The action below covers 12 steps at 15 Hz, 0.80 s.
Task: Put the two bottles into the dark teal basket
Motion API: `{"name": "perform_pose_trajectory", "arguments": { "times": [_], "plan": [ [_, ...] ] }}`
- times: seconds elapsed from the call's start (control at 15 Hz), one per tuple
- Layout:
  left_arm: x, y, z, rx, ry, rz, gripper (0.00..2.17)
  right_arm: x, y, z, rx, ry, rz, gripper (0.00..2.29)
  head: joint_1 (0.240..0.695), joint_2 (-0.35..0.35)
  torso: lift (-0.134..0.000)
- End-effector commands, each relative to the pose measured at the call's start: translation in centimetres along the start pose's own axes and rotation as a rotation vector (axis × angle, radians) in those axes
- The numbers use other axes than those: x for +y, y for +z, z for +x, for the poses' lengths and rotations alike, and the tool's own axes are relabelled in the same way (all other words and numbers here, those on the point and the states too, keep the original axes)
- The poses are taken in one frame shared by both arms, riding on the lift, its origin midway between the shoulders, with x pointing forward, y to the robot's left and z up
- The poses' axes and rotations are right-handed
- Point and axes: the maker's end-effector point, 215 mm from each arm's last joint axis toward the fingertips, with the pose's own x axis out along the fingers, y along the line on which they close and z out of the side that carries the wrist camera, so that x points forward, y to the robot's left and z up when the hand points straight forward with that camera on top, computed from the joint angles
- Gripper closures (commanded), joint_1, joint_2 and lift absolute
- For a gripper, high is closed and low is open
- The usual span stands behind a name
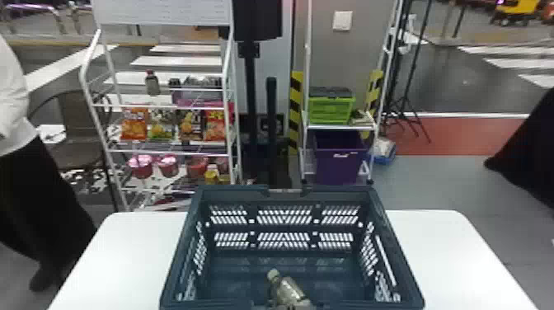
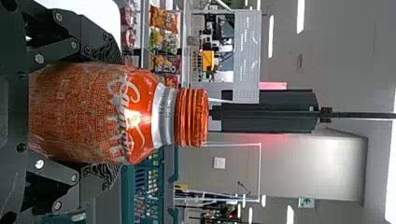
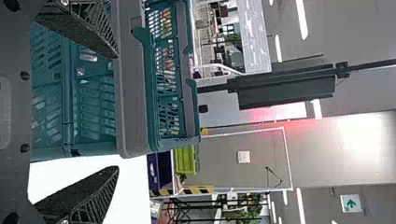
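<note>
Your basket (image 1: 180,247) is dark teal, your table (image 1: 123,255) white. You have one orange bottle (image 2: 84,112) with a fine pale pattern, silvery neck and orange cap (image 2: 191,116); your other bottle (image 1: 288,290) is grey-green. You see a purple bin (image 1: 336,165), lime-green crate (image 1: 329,109) and black-and-yellow striped post (image 1: 295,107).

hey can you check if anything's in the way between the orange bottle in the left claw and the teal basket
Nothing loose is visible between the orange bottle and the basket, but its near wall seems to stand between, so the bottle probably has to go over it. Inside, another bottle lies near that wall.
</note>
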Motion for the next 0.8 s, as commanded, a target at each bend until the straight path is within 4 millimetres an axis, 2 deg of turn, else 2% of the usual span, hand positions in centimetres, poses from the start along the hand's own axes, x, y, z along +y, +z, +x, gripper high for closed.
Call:
{"name": "perform_pose_trajectory", "arguments": {
  "times": [0.0, 0.13, 0.2, 0.27, 0.33, 0.53, 0.73],
  "plan": [
    [0.8, 2.5, 2.5, 0.038, -0.015, 0.017, 2.15, -0.8, -0.1, -0.3, 0.008, -0.009, -0.008, 0.03, 0.499, 0.000, 0.000],
    [1.0, 4.4, 5.3, 0.100, -0.048, 0.021, 2.15, -1.3, -0.4, -0.4, 0.018, -0.018, -0.009, 0.03, 0.499, 0.000, 0.000],
    [0.5, 4.5, 6.6, 0.157, -0.076, 0.016, 2.15, -1.4, -0.5, -0.5, 0.022, -0.020, -0.009, 0.03, 0.499, 0.000, 0.000],
    [-0.1, 5.4, 7.9, 0.189, -0.100, 0.025, 2.15, -1.5, -0.8, -0.5, 0.029, -0.021, -0.011, 0.03, 0.499, 0.000, 0.000],
    [-1.1, 6.8, 9.2, 0.207, -0.135, 0.037, 2.15, -1.5, -1.0, -0.5, 0.037, -0.021, -0.011, 0.03, 0.499, 0.000, 0.000],
    [-4.5, 8.7, 12.8, 0.266, -0.215, 0.034, 2.15, -1.8, -1.5, -0.5, 0.047, -0.034, -0.008, 0.03, 0.499, 0.000, 0.000],
    [-9.2, 10.7, 16.4, 0.280, -0.317, 0.053, 2.15, -2.0, -2.3, -0.6, 0.068, -0.045, -0.006, 0.03, 0.499, 0.000, 0.000]
  ]
}}
